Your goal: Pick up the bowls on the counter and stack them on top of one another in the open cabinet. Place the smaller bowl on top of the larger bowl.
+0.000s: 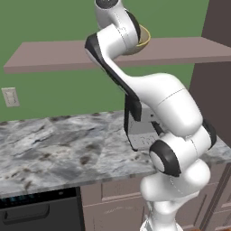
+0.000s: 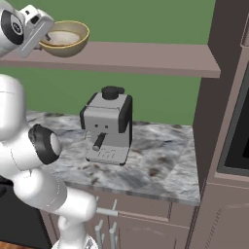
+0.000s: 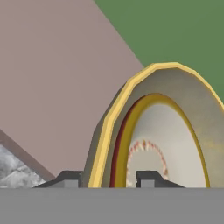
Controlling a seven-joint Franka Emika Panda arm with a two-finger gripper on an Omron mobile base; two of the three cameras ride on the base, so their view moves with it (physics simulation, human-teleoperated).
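larger bowl (image 2: 68,44) sits on the open cabinet (image 2: 146,61), near the middle | smaller bowl (image 2: 62,38) nested inside it | gripper (image 2: 44,36) at the larger bowl's left rim | coffee machine (image 2: 108,126) on the counter (image 2: 160,168), below the cabinet

green wall (image 1: 54,90) with a pale outlet (image 1: 10,96); mauve drawer fronts (image 2: 146,214); tall dark cabinet (image 2: 228,146) at right.

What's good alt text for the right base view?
The robot's hand is at the rim of the larger yellow-tan bowl on the mauve-brown shelf, with the smaller cream bowl nested inside it. Below, a grey espresso machine stands on the marbled counter against a green wall.
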